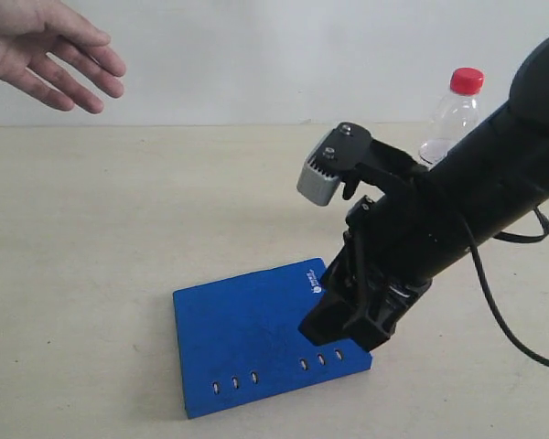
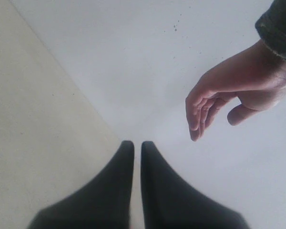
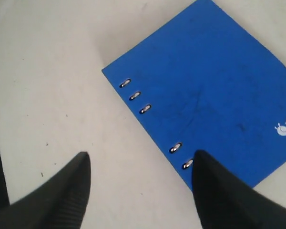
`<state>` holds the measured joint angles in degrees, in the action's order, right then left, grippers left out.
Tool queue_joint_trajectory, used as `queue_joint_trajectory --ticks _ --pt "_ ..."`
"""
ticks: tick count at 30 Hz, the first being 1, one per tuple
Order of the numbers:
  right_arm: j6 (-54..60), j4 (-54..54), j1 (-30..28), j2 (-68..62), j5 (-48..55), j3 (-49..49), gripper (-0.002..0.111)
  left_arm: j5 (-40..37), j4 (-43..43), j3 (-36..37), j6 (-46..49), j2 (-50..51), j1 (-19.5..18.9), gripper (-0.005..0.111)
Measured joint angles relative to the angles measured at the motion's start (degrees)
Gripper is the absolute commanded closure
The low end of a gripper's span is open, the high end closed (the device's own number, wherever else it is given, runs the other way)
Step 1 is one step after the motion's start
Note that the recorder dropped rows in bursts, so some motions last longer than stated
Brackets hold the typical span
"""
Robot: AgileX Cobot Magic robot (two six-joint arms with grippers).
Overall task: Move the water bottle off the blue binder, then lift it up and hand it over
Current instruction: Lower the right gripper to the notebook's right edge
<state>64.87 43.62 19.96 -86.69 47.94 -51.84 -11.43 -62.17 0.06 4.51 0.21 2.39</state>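
Note:
The blue binder [image 1: 247, 338] [image 3: 214, 86] lies flat on the table with its riveted spine edge toward the front. The water bottle [image 1: 453, 114], clear with a red cap, stands upright on the table behind my right arm, off the binder; its lower part is hidden by the arm. My right gripper [image 1: 343, 329] [image 3: 140, 160] hangs open at the binder's front right corner. One finger is over the spine edge, the other over bare table, with nothing between them. My left gripper [image 2: 134, 143] is shut and empty; it does not show in the exterior view.
A person's open hand [image 1: 50, 50] [image 2: 229, 95] hovers palm down at the far left above the table. The right arm's cable [image 1: 503, 311] loops out to the right. The tan table [image 1: 91, 229] meets a white wall at the back.

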Motion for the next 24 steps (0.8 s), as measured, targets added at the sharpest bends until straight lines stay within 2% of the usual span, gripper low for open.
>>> queue_joint_trajectory --ticks 4,9,11,12,17,20,24 --pt "-0.68 0.48 0.00 0.00 -3.51 2.04 0.053 0.32 -0.49 0.00 0.47 0.00 0.00 0.101" --pt "-9.07 2.14 0.00 0.00 -9.26 2.93 0.053 7.84 -0.61 0.00 3.59 0.00 0.00 0.101" --pt "-12.06 2.27 0.00 0.00 -9.79 2.96 0.053 8.54 -0.45 0.00 5.08 0.00 0.00 0.101" --pt "-13.30 2.27 0.00 0.00 -9.61 2.96 0.053 6.45 -0.33 0.00 6.05 0.00 0.00 0.101" --pt "-16.56 2.16 0.00 0.00 -6.73 2.96 0.053 -13.68 -0.95 0.00 14.84 4.08 0.00 0.101" --pt "-17.25 2.05 0.00 -1.30 -7.93 2.96 0.053 -15.03 -8.10 0.00 24.66 8.85 0.00 0.101" --pt "-18.46 2.05 0.00 -6.47 -10.52 2.96 0.053 -17.09 -24.29 0.00 46.94 17.27 0.00 0.101"
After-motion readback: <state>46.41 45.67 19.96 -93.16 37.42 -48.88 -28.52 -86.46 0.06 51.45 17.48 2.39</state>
